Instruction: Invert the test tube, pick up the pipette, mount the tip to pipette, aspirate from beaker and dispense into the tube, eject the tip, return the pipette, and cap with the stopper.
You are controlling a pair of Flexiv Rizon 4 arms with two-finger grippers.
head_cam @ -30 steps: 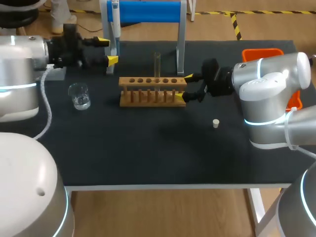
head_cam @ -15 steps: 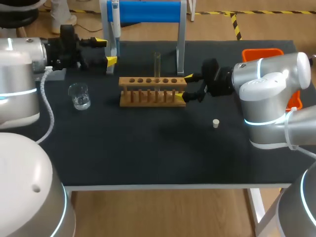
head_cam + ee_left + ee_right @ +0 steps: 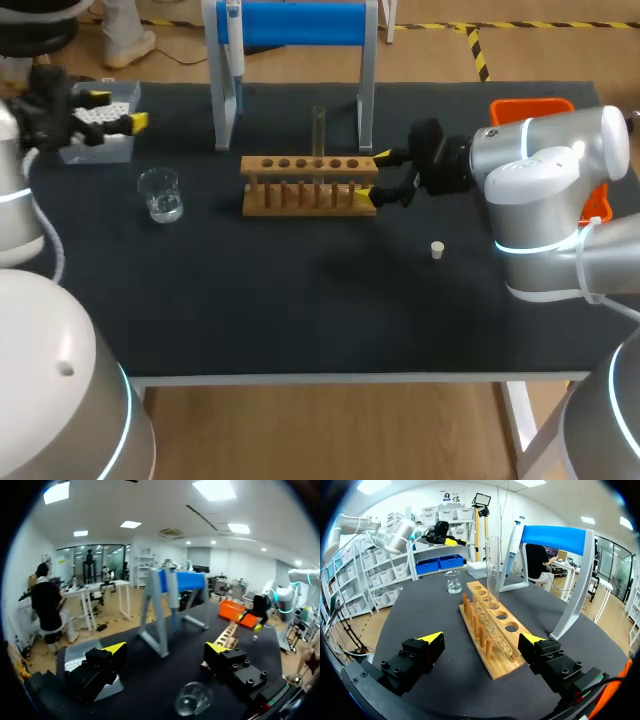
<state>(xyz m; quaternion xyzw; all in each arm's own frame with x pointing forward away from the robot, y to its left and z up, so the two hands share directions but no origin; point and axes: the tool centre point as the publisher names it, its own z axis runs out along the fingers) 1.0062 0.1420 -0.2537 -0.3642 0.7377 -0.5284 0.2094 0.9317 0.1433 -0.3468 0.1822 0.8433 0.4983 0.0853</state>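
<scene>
Head view gives me the whole table (image 3: 300, 310). My left gripper (image 3: 118, 110) is at the far left corner, above the tip box (image 3: 95, 145), and its two fingers are spread apart with nothing between them. In the left wrist view the beaker (image 3: 192, 698) sits close under the gripper, and the tip box lies below one finger. My right gripper (image 3: 374, 176) is at the right end of the wooden rack (image 3: 308, 185). Its fingers are also spread, one on each side of the rack's end, and in the right wrist view I see a gap between the left yellow tip and the wood, so it grasps nothing. The test tube (image 3: 319, 130) stands upright in one of the middle holes of the rack. The pipette (image 3: 233, 40) hangs on the left part of the blue stand (image 3: 295, 25), behind the rack. The stopper (image 3: 437, 250) lies alone on the table, in front of the right arm and well apart from the rack. An orange bin (image 3: 530, 108) is at the far right edge, partly hidden by the right arm.
</scene>
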